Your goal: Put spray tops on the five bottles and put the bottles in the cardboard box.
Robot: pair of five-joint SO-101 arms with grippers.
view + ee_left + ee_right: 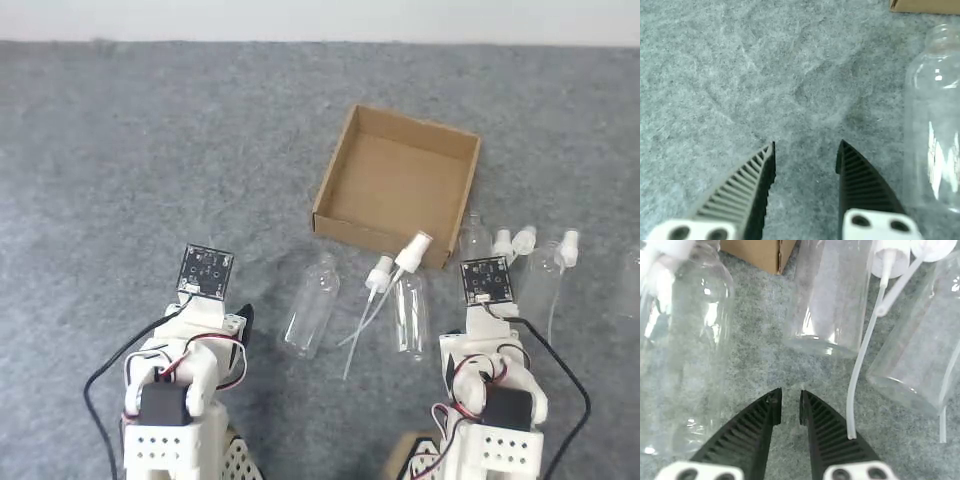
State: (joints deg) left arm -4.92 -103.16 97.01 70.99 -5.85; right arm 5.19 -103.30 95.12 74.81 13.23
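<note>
The open cardboard box (395, 185) sits at the middle back with nothing in it. Clear bottles lie in front of it: an uncapped one (312, 305) next to my left arm, and one (410, 312) with a white spray top (413, 250) at its neck. A loose spray top (380, 275) with its tube lies between them. My left gripper (806, 149) hovers open over bare carpet, the uncapped bottle (932, 135) beside it. My right gripper (790, 394) is almost shut on nothing, facing three bottles (832, 295) and a spray tube (865, 355).
More bottles (540, 285) and several loose spray tops (523, 238) cluster at the right beside the box corner; another bottle (628, 285) lies at the right edge. Grey carpet (150, 170) covers the table, with free room on the left.
</note>
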